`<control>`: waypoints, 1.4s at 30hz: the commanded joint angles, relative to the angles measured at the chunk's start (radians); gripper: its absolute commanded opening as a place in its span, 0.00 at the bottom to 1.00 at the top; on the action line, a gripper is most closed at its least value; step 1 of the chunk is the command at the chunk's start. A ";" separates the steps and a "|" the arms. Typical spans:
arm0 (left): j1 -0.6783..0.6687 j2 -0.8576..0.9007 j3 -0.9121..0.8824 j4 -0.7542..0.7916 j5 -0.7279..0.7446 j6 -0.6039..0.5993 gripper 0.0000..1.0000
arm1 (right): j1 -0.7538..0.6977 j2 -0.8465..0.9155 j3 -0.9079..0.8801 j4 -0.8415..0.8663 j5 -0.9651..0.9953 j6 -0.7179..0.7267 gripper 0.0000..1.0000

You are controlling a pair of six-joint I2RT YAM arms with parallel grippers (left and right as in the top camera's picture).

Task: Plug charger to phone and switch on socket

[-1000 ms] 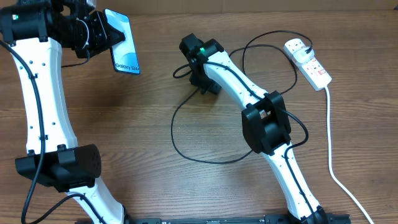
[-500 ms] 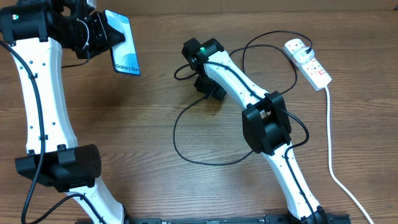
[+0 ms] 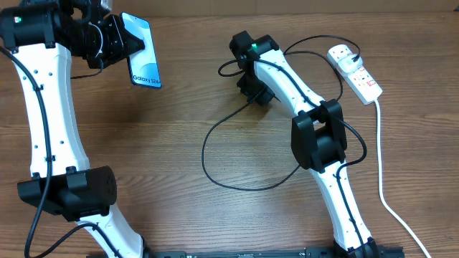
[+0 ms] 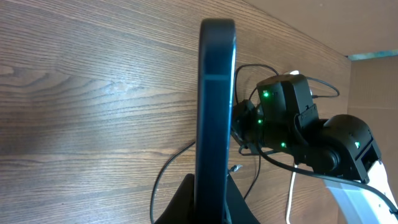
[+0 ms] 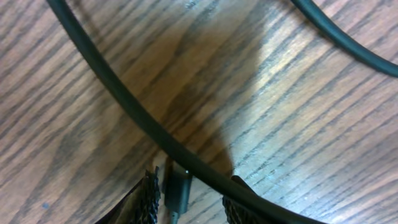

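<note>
Black and thin, the charger [image 3: 215, 143] lies in loose loops on the wooden table [image 3: 143, 186]: one big loop sits in the middle of the table in front of the right arm, and another strand arcs up and over toward the socket [image 3: 355, 72], a white strip at the far right edge with red switches and a white plug seated at its far end. In the right wrist view the small connector tip [image 5: 176, 190] lies on the wood between the two fingers of the right gripper [image 5: 186, 199], with a strand of the same cable crossing just over it; the fingers stand a little apart on either side of the tip, and it cannot be told whether they already press on it. From overhead the right gripper [image 3: 254, 93] is low over the table where the cable bends, near the centre. The phone [image 3: 141, 59], its light blue screen showing dark lettering, is off the table at the far left, held in the left gripper [image 3: 118, 43], whose jaws are clamped on it. In the left wrist view the phone [image 4: 214, 106] is seen edge-on as a dark upright slab rising from between the fingers, with the right arm and the cable beyond it. A white cord [image 3: 384, 179] runs from the socket down the right side of the table toward the near edge.
</note>
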State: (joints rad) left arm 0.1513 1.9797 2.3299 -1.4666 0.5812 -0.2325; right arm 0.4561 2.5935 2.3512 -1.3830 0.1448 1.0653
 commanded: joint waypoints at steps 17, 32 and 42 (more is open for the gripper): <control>-0.003 -0.005 0.007 0.008 0.010 0.019 0.04 | 0.029 0.020 -0.185 0.086 -0.177 0.008 0.25; -0.003 -0.005 0.007 0.004 0.010 0.025 0.04 | 0.024 0.020 -0.185 0.118 -0.138 0.009 0.26; -0.003 -0.005 0.007 0.003 0.010 0.027 0.04 | 0.023 0.020 -0.185 0.130 -0.095 0.012 0.23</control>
State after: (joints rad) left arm 0.1513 1.9797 2.3299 -1.4670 0.5812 -0.2287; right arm 0.4675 2.5328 2.2185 -1.2755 0.0158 1.0733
